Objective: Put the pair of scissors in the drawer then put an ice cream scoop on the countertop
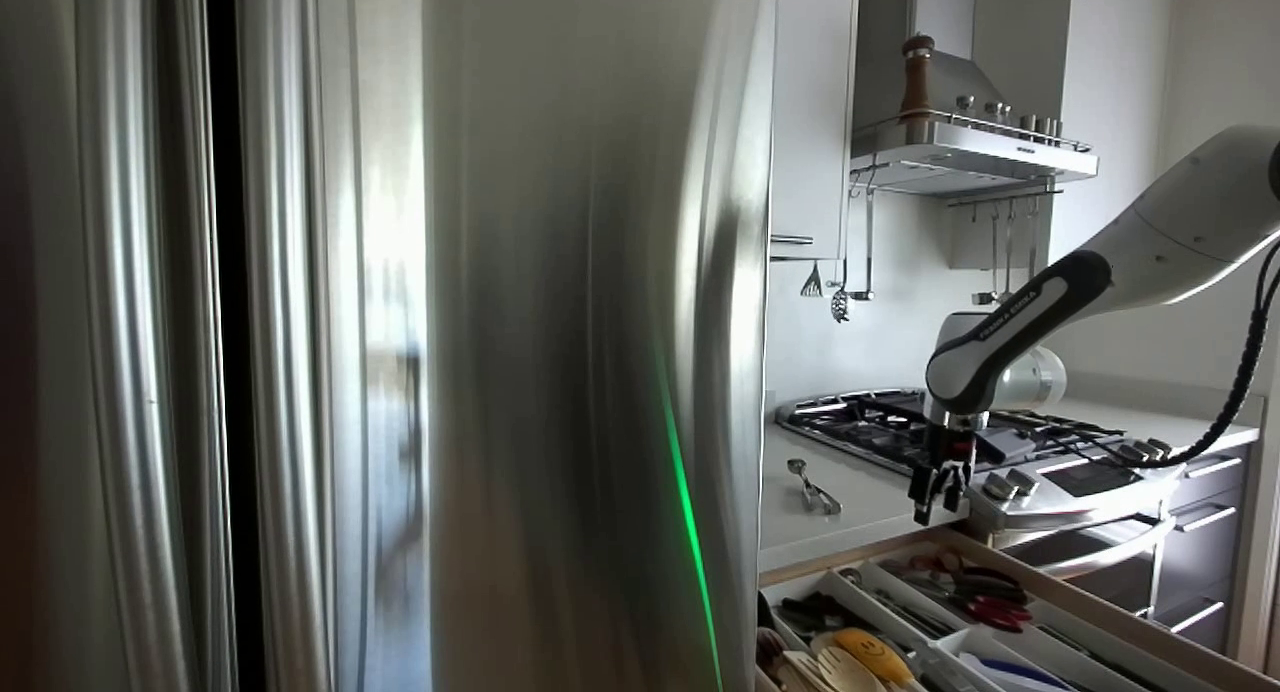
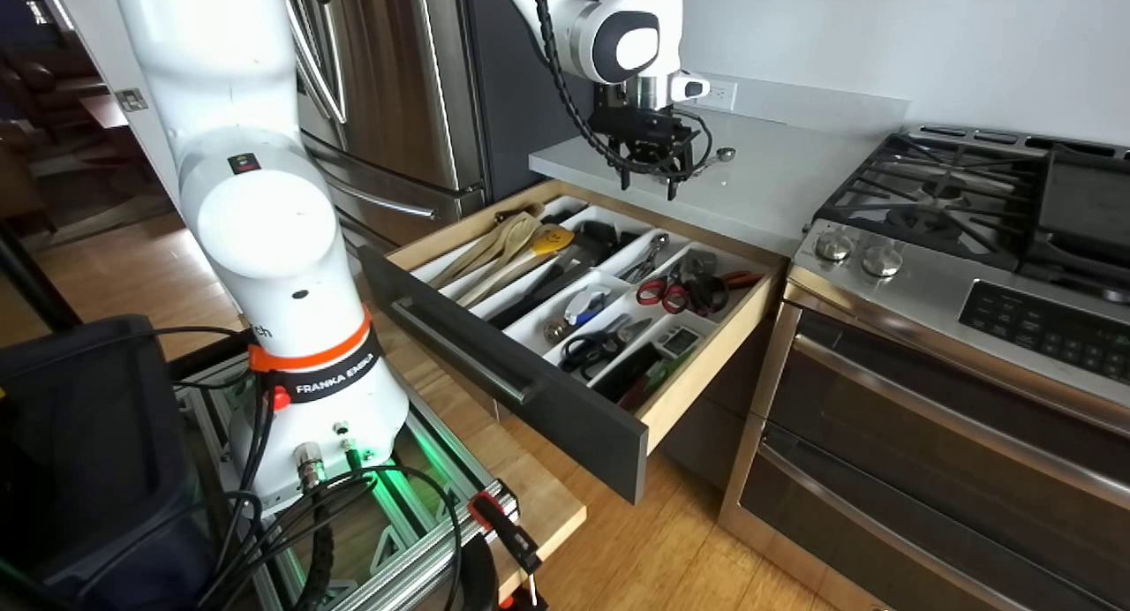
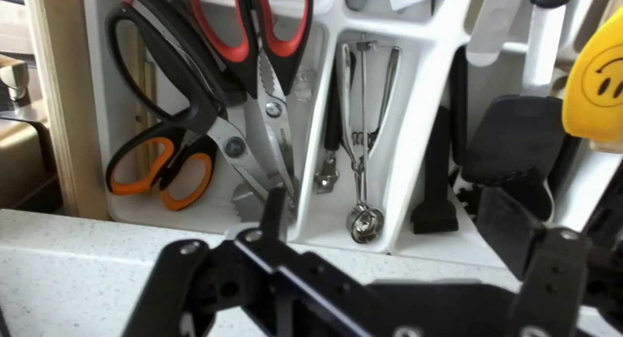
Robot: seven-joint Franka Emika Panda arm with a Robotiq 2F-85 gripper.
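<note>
Arm (image 2: 225, 55): glossy white, smooth rounded segments. Joint cap (image 2: 265, 218): white, domed; small dark label (image 2: 244, 162) with a red mark above it. Base (image 2: 380, 421): white, flaring at the foot; bright orange ring (image 2: 313, 357) over a black collar (image 2: 331, 382) lettered FRANKA EMIKA in white; silver cylindrical connector (image 2: 309, 457) fitted. Trim panel (image 1: 1080, 275): black, curved, with small lettering and a pale insert (image 1: 966, 377). Wrist flange (image 2: 650, 93): silver, cylindrical. Cable (image 2: 552, 55): black, ribbed. End effector (image 3: 384, 196): black; angular link bars (image 3: 311, 289) with round holes, silver screw heads (image 3: 253, 235), flat dark-grey finger pads (image 3: 508, 232).
</note>
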